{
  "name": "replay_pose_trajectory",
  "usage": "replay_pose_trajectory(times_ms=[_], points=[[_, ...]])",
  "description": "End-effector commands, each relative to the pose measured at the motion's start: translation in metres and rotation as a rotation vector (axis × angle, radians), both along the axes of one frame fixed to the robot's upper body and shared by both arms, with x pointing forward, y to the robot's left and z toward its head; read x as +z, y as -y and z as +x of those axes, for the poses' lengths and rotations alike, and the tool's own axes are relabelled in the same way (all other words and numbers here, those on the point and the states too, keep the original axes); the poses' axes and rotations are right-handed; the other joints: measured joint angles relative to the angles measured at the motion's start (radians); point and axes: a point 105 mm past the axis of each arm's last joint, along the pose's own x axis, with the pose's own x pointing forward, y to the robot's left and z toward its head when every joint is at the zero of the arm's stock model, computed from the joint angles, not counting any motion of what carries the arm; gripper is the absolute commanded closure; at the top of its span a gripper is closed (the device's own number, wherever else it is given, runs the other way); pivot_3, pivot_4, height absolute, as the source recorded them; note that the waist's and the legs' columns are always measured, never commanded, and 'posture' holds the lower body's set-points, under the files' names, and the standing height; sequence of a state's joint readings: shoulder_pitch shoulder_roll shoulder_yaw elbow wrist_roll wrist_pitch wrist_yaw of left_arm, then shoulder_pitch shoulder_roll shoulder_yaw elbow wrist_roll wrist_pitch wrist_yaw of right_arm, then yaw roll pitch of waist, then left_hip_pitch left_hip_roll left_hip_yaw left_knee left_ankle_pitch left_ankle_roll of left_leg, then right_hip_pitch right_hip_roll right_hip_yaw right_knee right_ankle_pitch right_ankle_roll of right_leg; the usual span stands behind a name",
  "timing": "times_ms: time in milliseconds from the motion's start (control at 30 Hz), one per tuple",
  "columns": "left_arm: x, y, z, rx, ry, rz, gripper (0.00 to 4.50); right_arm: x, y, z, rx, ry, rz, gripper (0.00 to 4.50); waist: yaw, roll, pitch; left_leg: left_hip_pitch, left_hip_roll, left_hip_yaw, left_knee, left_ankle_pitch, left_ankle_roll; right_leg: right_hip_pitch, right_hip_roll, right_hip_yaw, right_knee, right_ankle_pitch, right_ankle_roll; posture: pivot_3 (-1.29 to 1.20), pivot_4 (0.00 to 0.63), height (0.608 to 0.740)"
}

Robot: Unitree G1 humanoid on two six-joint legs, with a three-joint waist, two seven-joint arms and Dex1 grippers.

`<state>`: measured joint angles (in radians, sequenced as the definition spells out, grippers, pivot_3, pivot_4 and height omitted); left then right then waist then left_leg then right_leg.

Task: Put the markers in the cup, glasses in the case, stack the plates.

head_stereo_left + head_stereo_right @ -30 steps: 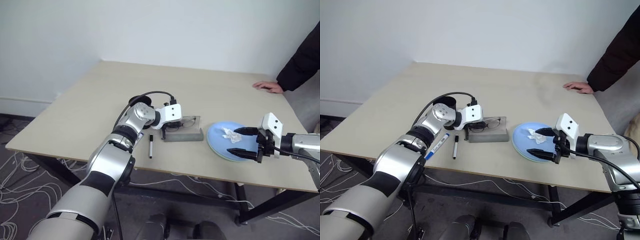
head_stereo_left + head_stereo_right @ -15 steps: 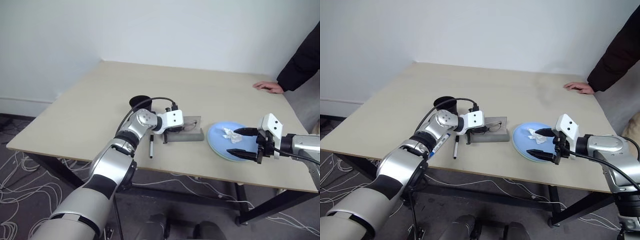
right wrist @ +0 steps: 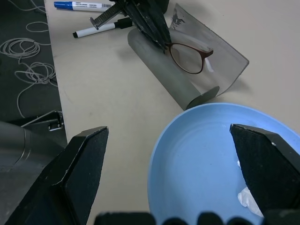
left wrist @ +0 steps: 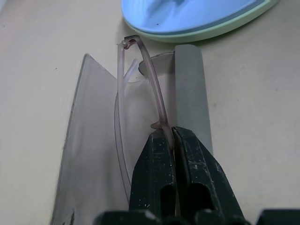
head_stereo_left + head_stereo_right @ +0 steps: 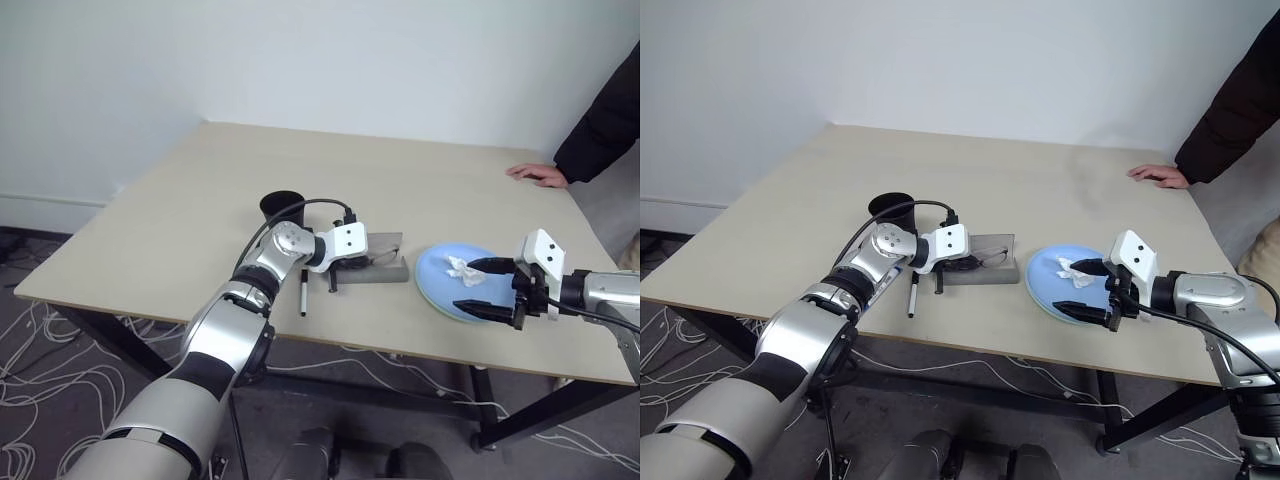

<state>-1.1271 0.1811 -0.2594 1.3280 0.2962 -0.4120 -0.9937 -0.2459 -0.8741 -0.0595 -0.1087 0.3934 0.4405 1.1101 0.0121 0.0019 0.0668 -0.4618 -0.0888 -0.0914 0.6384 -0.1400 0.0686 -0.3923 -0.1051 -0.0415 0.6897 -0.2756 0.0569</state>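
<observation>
Glasses [image 3: 190, 57] over open case [image 3: 164, 82]

Only illegible blue print on the blue-capped marker [image 3: 82, 5]; no readable text.

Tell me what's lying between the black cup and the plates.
The case, with the left gripper holding the glasses over it, lies between the cup and the plates, in both eye views.

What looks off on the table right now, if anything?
A crumpled white tissue lies in the light blue plate, which already sits on the green plate. Both markers lie on the table, not in the cup.
</observation>
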Motion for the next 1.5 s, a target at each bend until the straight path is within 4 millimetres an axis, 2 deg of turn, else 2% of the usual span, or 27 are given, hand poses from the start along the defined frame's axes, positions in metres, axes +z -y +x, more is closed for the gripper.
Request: replay_pose_trajectory(times_ms=[33, 233, 733, 1167, 1267, 1500], points=[[0.003, 0.003, -0.004, -0.033, -0.018, -0.027, 4.48, 0.015, 0.001, 0.000, -0.002, 0.058, 0.003, 0.00, 0.000, 0.000, 0.000, 0.000, 0.000, 0.000, 0.000, 0.000, 0.000, 0.000, 0.000, 0.000, 0.000, 0.000, 0.000, 0.00, 0.000, 0.701], [0.004, -0.003, -0.012, -0.087, -0.103, -0.024, 4.48, 0.014, 0.000, 0.000, -0.001, 0.058, -0.001, 0.00, 0.000, 0.000, 0.000, 0.000, 0.000, 0.000, 0.000, 0.000, 0.000, 0.000, 0.000, 0.000, 0.000, 0.000, 0.000, 0.00, 0.000, 0.701], [0.024, -0.019, 0.000, -0.040, -0.097, -0.011, 4.48, 0.013, -0.001, 0.003, 0.005, 0.061, -0.005, 0.00, -0.001, 0.000, 0.000, 0.000, 0.000, -0.001, 0.001, 0.000, 0.000, 0.000, 0.001, 0.001, 0.000, 0.000, 0.000, 0.00, 0.000, 0.701], [0.012, -0.018, -0.008, -0.093, -0.112, 0.054, 4.48, 0.011, 0.000, 0.001, 0.001, 0.058, -0.006, 0.00, -0.001, 0.000, 0.000, 0.000, 0.000, -0.001, 0.001, 0.000, 0.000, 0.000, 0.001, 0.001, 0.001, 0.000, 0.000, 0.00, 0.000, 0.701], [0.014, -0.017, -0.006, -0.084, -0.111, 0.049, 3.82, 0.011, 0.001, 0.001, 0.000, 0.058, -0.005, 0.00, -0.001, 0.000, 0.000, 0.000, 0.000, -0.001, 0.001, 0.000, 0.000, 0.000, 0.001, 0.001, 0.000, 0.000, 0.000, 0.00, 0.000, 0.701], [0.021, -0.018, 0.002, -0.043, -0.035, 0.058, 1.47, 0.010, 0.000, 0.002, 0.000, 0.059, -0.004, 0.00, 0.000, 0.000, 0.000, 0.000, 0.000, -0.001, 0.001, 0.000, 0.000, 0.000, 0.001, 0.001, 0.001, 0.000, 0.000, 0.00, 0.000, 0.701]])
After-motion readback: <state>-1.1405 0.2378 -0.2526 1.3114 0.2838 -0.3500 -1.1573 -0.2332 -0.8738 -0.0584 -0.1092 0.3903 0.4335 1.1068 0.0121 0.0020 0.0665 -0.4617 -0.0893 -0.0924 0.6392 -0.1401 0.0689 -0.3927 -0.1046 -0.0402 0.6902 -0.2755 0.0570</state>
